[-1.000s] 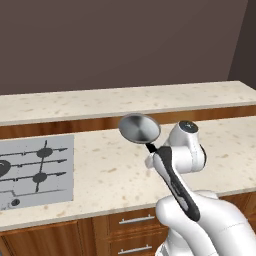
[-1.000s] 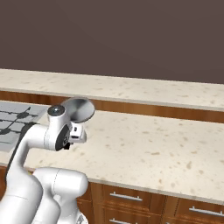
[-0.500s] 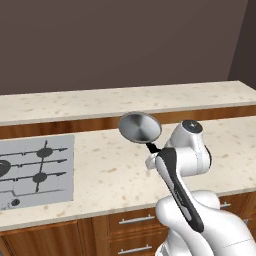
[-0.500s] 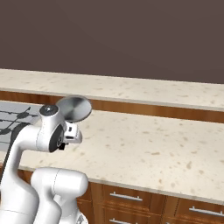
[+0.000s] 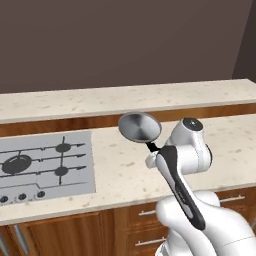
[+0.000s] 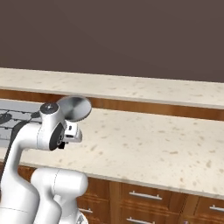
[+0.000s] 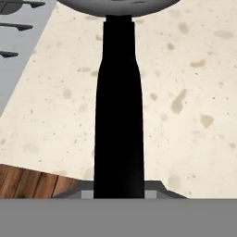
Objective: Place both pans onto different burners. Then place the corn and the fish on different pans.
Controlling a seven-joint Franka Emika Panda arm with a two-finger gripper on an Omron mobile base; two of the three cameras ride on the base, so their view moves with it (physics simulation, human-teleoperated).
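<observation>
Left to right: the grey hob (image 5: 45,165) with three burners (image 5: 17,163) in sight, then one silver-grey pan (image 5: 139,126) held up over the speckled counter (image 5: 120,170). It is tipped on edge, empty, its dark handle (image 7: 119,111) running down into the gripper (image 5: 151,150), clamped on it.

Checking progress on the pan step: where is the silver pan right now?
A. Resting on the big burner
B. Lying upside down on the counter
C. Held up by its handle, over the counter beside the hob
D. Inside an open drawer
C: the tool grips the dark handle, and the silver pan hangs tilted above the counter, right of the hob.
</observation>
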